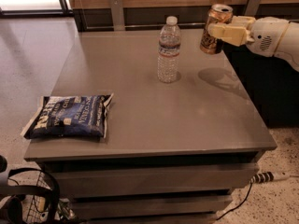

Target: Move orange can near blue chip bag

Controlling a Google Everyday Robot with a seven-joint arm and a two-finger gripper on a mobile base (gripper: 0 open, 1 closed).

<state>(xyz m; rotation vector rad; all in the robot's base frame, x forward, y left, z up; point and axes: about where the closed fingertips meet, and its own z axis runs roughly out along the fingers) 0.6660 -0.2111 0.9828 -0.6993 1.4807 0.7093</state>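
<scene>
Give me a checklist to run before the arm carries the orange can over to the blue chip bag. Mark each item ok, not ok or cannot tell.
1. Grip: ok. The gripper is at the table's far right corner with its jaws closed on the orange can.
2. Can clear of the table: ok. It hangs above its shadow.
3. Can roughly upright: ok.
4. Target found: ok. The blue chip bag lies flat at the near left edge.
5. Straight path free: not ok. The water bottle stands between can and bag.
6. Landing spot: ok. Bare tabletop shows right of the bag.
</scene>
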